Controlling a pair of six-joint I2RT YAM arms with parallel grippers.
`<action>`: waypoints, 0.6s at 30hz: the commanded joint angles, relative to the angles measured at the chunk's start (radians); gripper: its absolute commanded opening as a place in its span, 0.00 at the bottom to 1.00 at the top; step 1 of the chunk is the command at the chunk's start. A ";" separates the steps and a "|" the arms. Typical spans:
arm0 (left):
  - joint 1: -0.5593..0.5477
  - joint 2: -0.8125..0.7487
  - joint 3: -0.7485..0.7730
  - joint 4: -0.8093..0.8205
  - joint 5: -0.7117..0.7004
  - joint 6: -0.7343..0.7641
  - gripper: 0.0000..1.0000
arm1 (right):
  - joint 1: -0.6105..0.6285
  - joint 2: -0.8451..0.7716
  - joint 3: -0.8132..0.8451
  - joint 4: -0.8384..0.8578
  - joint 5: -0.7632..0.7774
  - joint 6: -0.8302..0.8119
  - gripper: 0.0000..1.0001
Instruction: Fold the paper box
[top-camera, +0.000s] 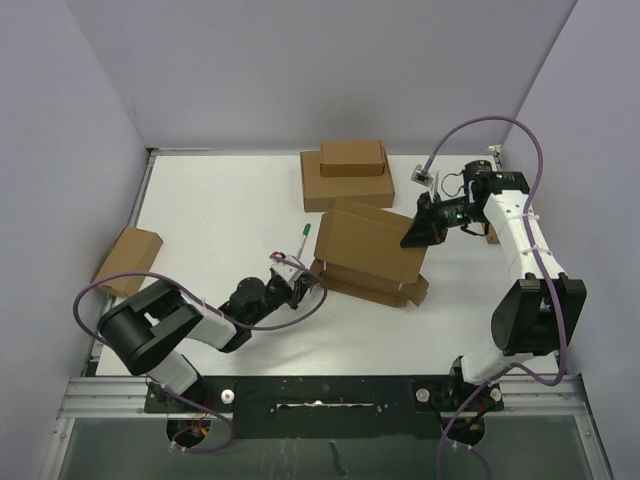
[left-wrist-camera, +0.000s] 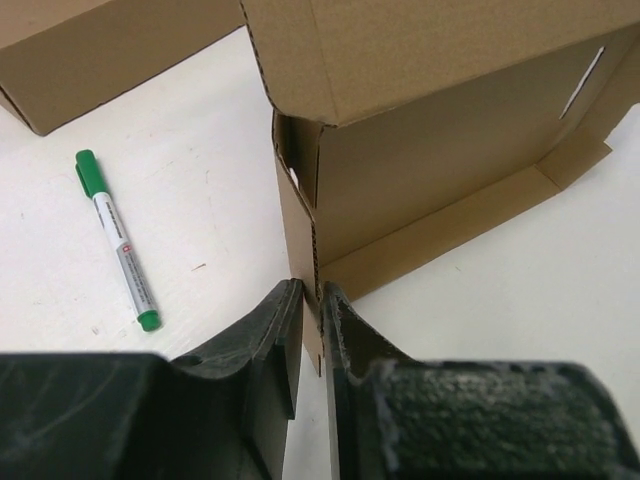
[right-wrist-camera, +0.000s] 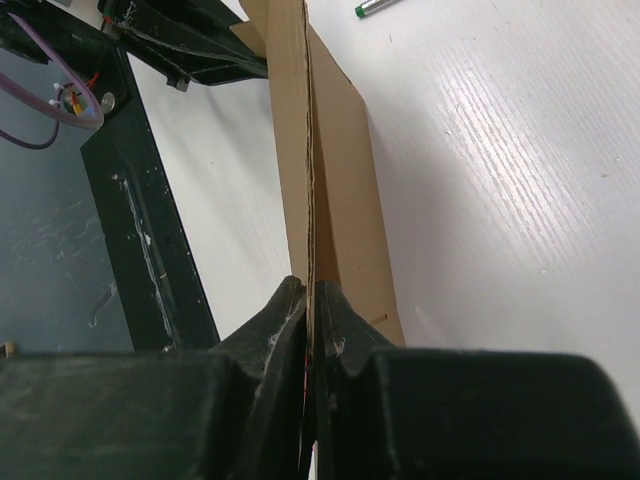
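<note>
Cardboard mailer half-raised at mid-table, both grippers pinching it.

Seen from above, the paper box (top-camera: 368, 252) stands near the table's (top-camera: 230, 200) centre, its big panel upright and tilted, base flaps flat on the white surface. The left gripper (top-camera: 306, 285) sits at the box's 8 o'clock corner, fingers (left-wrist-camera: 285, 310) pressed on either side of a thin side wall. The right gripper (top-camera: 413, 238), at the box's 3 o'clock edge, is clamped on the upright panel's edge. A green marker (top-camera: 303, 238) lies at the box's 9 o'clock. Two stacked brown boxes (top-camera: 346, 182) sit at 12 o'clock; another brown box (top-camera: 128, 260) sits at the table's 9 o'clock edge.
</note>
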 joint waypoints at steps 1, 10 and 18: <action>-0.004 -0.078 0.010 -0.051 0.056 -0.023 0.14 | 0.004 -0.042 -0.011 0.017 0.015 -0.042 0.00; 0.030 -0.390 -0.025 -0.340 0.057 -0.072 0.37 | 0.003 -0.052 -0.020 0.002 0.015 -0.062 0.00; 0.150 -0.796 0.069 -0.855 0.060 -0.151 0.51 | 0.005 -0.053 -0.017 -0.003 0.007 -0.069 0.00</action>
